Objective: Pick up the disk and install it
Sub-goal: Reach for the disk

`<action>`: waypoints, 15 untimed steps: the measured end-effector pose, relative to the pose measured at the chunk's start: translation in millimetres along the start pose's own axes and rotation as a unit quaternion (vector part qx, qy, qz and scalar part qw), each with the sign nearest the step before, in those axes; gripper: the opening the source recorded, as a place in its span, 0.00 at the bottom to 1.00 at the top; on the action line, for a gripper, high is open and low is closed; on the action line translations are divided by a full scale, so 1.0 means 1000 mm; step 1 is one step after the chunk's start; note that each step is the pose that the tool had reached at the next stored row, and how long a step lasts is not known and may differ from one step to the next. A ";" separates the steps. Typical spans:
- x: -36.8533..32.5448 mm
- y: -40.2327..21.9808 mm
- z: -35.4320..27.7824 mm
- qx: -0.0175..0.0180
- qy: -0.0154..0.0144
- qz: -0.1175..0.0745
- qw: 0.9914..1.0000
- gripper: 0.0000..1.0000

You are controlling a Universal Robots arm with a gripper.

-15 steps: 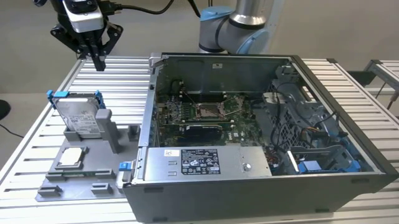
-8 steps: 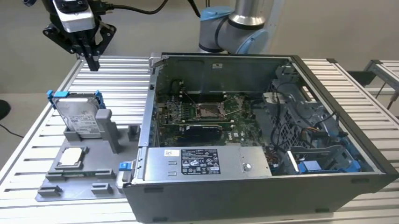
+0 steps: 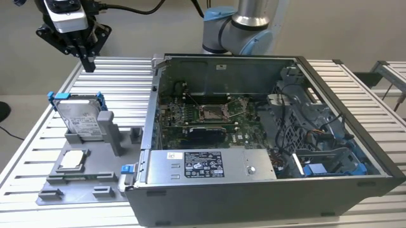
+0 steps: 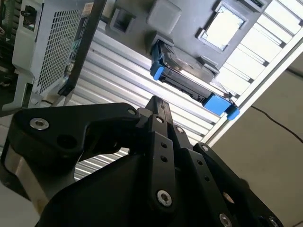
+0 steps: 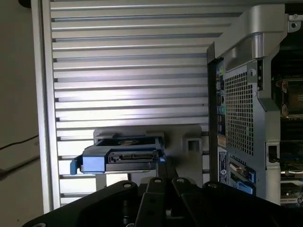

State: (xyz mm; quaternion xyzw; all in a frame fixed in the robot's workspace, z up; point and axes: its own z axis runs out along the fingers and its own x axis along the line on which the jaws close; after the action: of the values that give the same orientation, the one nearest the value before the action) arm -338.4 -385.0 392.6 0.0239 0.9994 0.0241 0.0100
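Overall: an open desktop computer case [image 3: 254, 194] lies on a slatted aluminium desk [image 3: 120, 76]. A grey parts fixture [image 3: 89, 183] sits just beside it on the exterior view's left.
End effector: the black end effector [image 3: 89, 64] hangs above the desk near the far corner on the exterior view's left, fingers pointing down. It is well apart from the case and above the fixture.
End effector state: the fingers are together at the tip in both wrist views [image 4: 155, 101] [image 5: 160, 179], with nothing between them.
Disk: the disk [image 3: 81, 118] stands on edge in the fixture's slot, leaning back a little, label side towards the exterior camera. Its blue carrier frames the top and sides. It is near the desk edge on the exterior view's left and is not touched by the end effector.
Disk, wrist views: seen edge-on below the fingertips in both wrist views [image 4: 189, 82] [image 5: 125, 156], with clear space between tips and carrier only in the second.
Fixture, other contents: a small square silver chip [image 3: 71, 159] lies flat in a recess, on the near side of the disk.
Case interior: the green motherboard [image 3: 203, 118] carries an open CPU socket [image 3: 212, 111]. The grey power supply [image 3: 209, 164] with a black-and-white label lies along the near wall.
Arm: the arm's base column [image 3: 244, 23] rises behind the case's far wall.
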 end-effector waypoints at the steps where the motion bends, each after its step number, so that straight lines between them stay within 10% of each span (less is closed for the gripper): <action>1: 0.0016 -0.0001 0.0000 0.000 0.000 0.000 1.000 0.00; 15: 0.0253 -0.0012 -0.0005 0.000 0.000 -0.001 1.000 0.00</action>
State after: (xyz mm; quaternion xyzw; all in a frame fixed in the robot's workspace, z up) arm -363.7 -385.0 392.6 0.0227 0.9994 0.0241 0.0100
